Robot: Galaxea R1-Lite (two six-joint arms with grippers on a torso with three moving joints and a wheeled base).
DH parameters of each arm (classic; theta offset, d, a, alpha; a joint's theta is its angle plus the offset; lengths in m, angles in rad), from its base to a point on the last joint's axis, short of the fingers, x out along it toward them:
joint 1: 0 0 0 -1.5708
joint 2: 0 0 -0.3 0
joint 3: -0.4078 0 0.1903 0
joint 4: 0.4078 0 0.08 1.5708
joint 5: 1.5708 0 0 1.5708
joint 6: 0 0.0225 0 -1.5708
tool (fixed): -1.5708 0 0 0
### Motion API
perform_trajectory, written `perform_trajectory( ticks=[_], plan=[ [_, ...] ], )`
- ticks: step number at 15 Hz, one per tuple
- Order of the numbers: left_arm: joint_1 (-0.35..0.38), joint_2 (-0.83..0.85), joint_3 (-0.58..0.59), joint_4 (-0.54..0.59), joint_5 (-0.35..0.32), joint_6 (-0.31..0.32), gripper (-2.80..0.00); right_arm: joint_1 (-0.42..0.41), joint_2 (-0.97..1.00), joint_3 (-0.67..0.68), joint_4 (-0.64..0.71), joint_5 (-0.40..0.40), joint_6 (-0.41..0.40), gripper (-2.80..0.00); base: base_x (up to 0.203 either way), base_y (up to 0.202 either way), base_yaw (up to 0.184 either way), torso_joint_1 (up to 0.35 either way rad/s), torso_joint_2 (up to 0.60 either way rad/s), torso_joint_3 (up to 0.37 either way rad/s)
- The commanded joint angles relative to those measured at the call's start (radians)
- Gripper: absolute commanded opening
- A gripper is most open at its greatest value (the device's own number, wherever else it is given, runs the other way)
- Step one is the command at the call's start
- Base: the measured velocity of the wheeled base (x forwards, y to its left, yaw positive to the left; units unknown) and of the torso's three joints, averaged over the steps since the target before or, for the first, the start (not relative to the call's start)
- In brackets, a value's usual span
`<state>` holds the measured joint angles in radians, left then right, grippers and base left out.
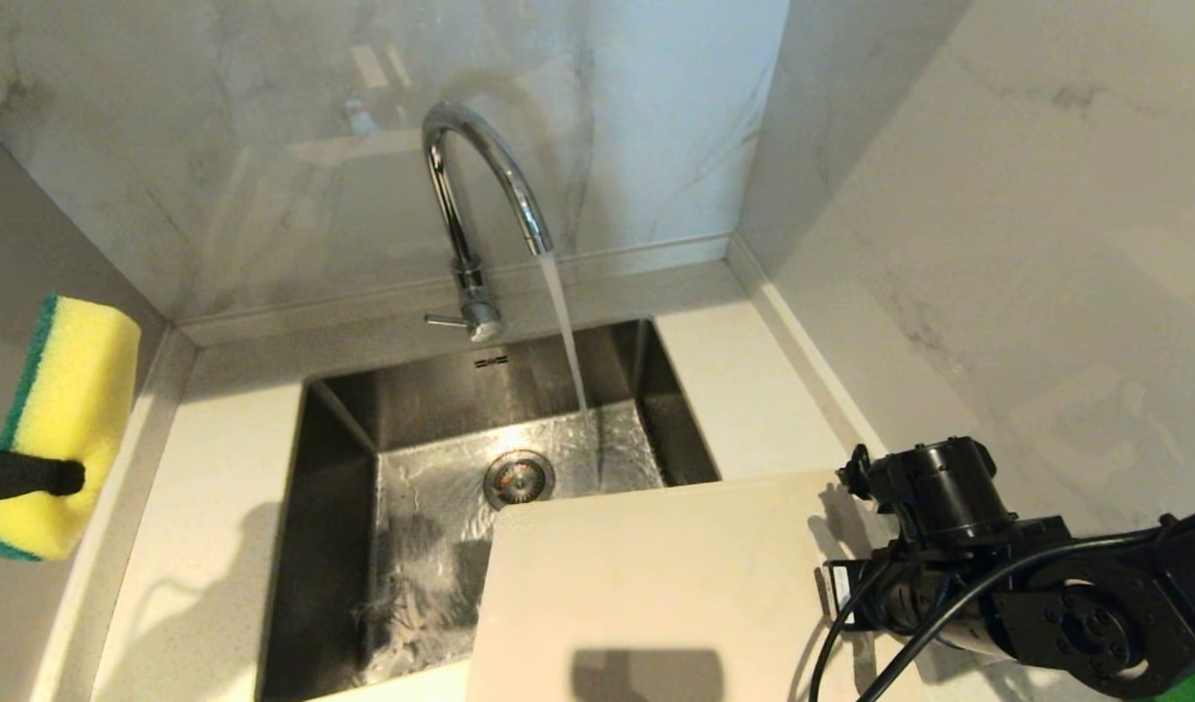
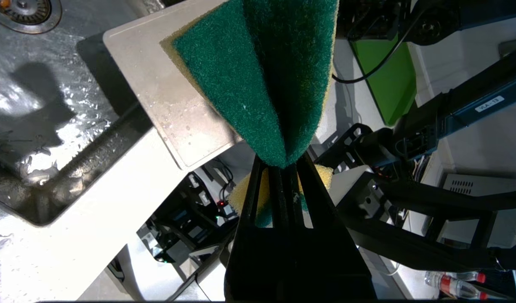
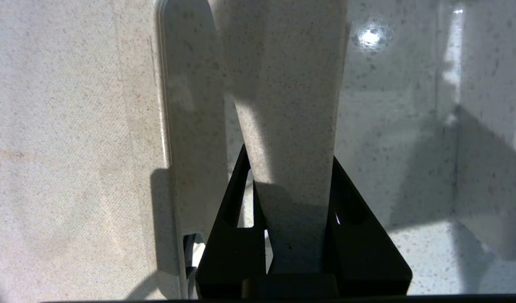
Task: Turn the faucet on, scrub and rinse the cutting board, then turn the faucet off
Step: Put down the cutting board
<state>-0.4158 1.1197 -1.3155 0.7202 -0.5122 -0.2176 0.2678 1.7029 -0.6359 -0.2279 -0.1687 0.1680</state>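
nearest, the right end effector [image 3: 289, 198] grips the cutting board [image 1: 656, 585] by the strip beside its slot handle, jaws closed on it. the board sits at the front right, one corner reaching over the sink [image 1: 344, 448] towards the drain [image 1: 520, 478]. off to the left, above the bench [image 1: 217, 546], the left end effector [image 2: 282, 168] pinches a folded sponge [image 1: 66, 419] (yellow foam, green scrub face), held clear of the board. farther back the faucet [image 1: 471, 195] runs, its stream falling into the wet basin.
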Motion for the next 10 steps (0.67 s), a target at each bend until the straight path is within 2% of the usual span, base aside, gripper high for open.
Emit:
perform_trajectory(
  ticks=[1, 4, 5, 10],
  plan=[
    [-0.003, -0.004, 0.007, 0.004, -0.003, -0.002, -2.8, -0.043, -0.035, 0.02, -0.001, 0.0, -0.013, -2.8, 0.0, 0.0, 0.0, 0.0, 0.0, 0.0],
    [-0.011, -0.003, 0.011, 0.002, -0.003, -0.002, -2.8, -0.048, -0.029, 0.025, -0.002, 0.003, -0.021, -2.8, 0.0, 0.0, 0.0, 0.0, 0.0, 0.0],
    [-0.012, -0.003, 0.012, 0.002, -0.003, -0.002, -2.8, -0.048, -0.025, 0.027, -0.003, 0.003, -0.023, 0.0, 0.0, 0.0, 0.0, 0.0, 0.0, 0.0],
    [-0.012, -0.003, 0.013, 0.002, -0.003, -0.002, -2.8, -0.048, -0.025, 0.025, -0.002, 0.003, -0.036, 0.0, 0.0, 0.0, 0.0, 0.0, 0.0, 0.0]
  ],
)
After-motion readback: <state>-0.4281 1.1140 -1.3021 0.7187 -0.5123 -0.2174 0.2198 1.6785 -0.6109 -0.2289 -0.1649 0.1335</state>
